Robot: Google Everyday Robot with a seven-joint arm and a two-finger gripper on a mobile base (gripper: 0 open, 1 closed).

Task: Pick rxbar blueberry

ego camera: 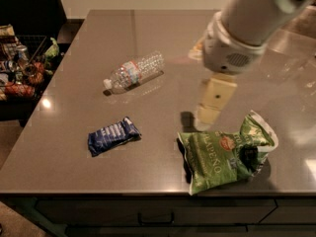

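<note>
The rxbar blueberry [113, 135] is a small flat dark-blue wrapper with pale lettering, lying near the front left of the grey table [69, 98]. My gripper [206, 116] hangs from the white arm at centre right, pointing down well above the tabletop. It is well to the right of the bar, close to the upper left corner of the green chip bag [226, 152]. The gripper holds nothing that I can see.
A clear plastic water bottle [133, 72] lies on its side behind the bar. A wire basket with snacks and cans [22, 63] stands off the table's left edge. The table's front edge runs just below the bar and bag.
</note>
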